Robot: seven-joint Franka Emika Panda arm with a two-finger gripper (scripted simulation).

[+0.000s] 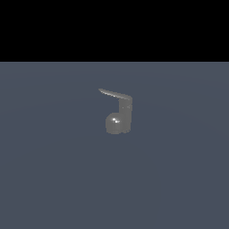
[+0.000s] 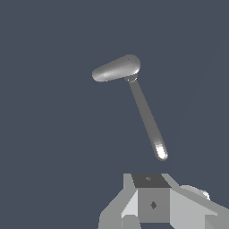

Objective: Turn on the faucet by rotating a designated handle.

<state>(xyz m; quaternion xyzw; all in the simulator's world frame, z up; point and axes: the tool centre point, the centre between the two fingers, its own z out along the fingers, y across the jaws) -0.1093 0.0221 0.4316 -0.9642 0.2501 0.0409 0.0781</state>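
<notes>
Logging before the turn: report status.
End effector partly in wrist view, jaw state unclear, touching nothing. Faucet upright on the floor; handle points to the exterior view's left, untouched. Nothing in the way.

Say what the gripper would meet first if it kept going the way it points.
Probably bare floor: the gripper looks down at it, with the handle of the faucet just ahead; depth is unclear.
</notes>
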